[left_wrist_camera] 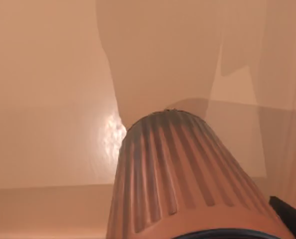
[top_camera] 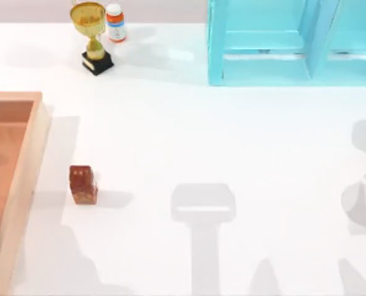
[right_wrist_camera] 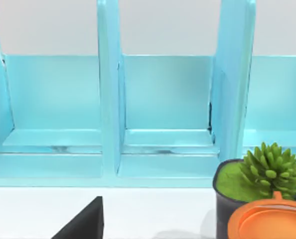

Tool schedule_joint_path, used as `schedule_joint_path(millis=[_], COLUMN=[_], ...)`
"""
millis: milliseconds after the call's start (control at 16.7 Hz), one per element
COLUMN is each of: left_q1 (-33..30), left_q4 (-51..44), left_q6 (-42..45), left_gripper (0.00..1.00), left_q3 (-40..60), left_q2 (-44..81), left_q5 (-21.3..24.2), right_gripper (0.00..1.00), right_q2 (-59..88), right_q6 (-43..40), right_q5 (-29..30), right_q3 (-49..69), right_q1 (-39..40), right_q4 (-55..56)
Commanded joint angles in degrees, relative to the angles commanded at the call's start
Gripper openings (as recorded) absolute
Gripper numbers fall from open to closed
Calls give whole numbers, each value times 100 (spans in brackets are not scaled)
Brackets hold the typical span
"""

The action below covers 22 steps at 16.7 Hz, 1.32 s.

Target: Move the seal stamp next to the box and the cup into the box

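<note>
Cup [left_wrist_camera: 188, 179] apparently sits at my left claw, over the box [top_camera: 23, 160]; grip unclear.

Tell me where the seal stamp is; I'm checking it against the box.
In the top view the seal stamp stands on the table's left side, just right of the box wall, apart from it.
</note>
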Motion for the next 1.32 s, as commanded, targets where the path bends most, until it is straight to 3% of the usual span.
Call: schedule_joint_path(millis=[120,900,1320], left_q1=[0,0,0], left_q4=[0,0,0], left_q6=[0,0,0], left_gripper=[0,98,100], left_q3=[0,0,0], left_q2=[0,0,0], left_q5=[0,0,0], right_gripper=[100,100,100], right_q2=[0,0,0], right_q6=[0,0,0], right_q5=[0,0,0], right_q3=[0,0,0], right_q1=[0,0,0], right_q4=[0,0,0])
